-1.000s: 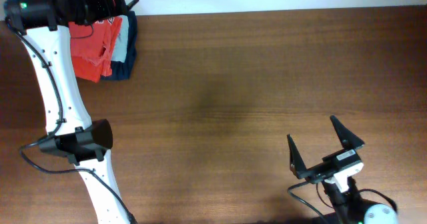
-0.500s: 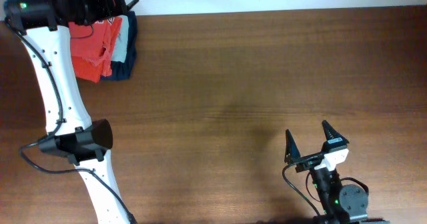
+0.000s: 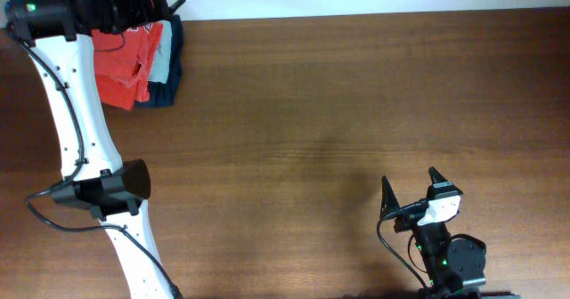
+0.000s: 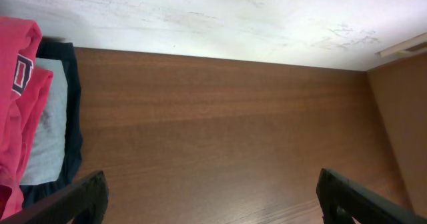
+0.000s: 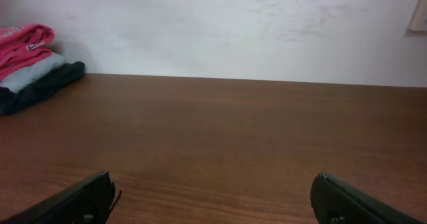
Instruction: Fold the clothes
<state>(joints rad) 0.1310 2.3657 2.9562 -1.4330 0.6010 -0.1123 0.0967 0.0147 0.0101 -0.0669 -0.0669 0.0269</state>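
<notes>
Overhead, the left claw (image 3: 150,4) hung at the far left corner of the table (image 3: 338,112), jaws spread as wide as they go and holding nothing. The coral-red T-shirt (image 3: 120,68) lay beneath and just beside it, heaped on a grey garment (image 3: 162,63) and a navy one (image 3: 171,45).

The shirt looked rumpled rather than squared, so I judged the folding was yet to start and the step in hand was fetching it, though I could not rule out that it had been stowed there. The next move would call for the left claw to drop onto the red cloth, pinch the top layer alone, and draw it out onto open wood where both arms could reach.

From the left wrist, the shirt (image 4: 17,117), white lettering showing, sat outside the left-hand finger, not between the jaws. The right claw (image 3: 410,181) waited near the front edge, wide open and empty, well apart from the shirt.
</notes>
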